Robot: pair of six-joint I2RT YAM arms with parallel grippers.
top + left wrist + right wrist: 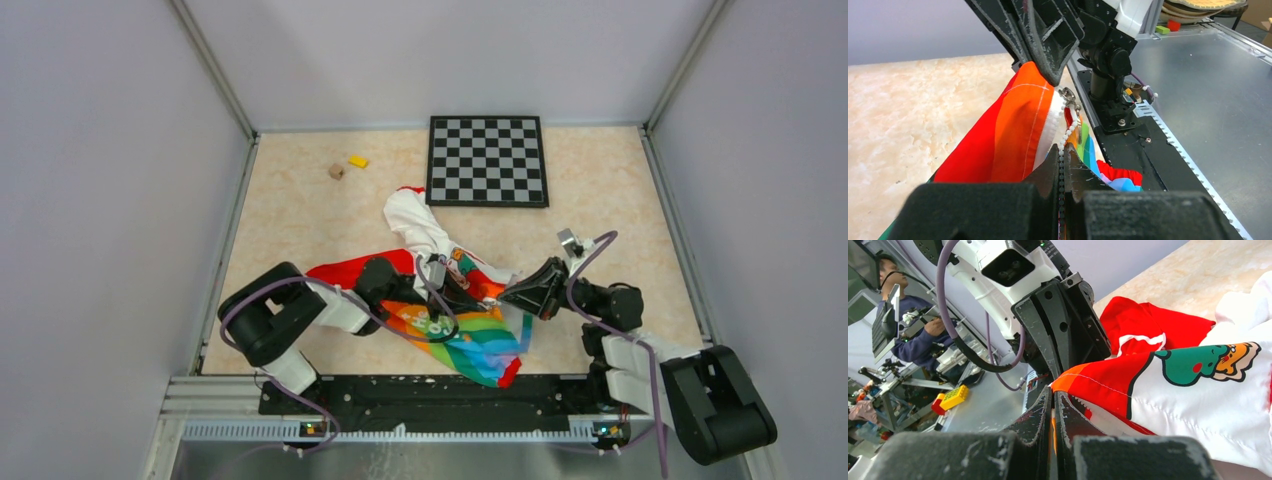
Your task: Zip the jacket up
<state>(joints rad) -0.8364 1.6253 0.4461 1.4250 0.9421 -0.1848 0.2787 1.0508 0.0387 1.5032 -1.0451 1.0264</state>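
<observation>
Enclosure: pale grey-lilac walls (100, 200) on three sides, aluminium posts (213, 70) in the far corners. Tabletop (290, 215) is beige marble pattern, evenly lit. Checkerboard (487, 160) lies flat at top centre, with a yellow block (357, 161) and a brown block (336, 171) left of it. Right wrist view, upper left: person (908, 335) seated among cluttered benches.

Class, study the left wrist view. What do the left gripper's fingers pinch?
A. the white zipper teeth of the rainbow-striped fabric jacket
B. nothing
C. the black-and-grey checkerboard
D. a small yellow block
A: the left gripper is shut on the white zipper teeth edging the rainbow-striped fabric jacket.
</observation>
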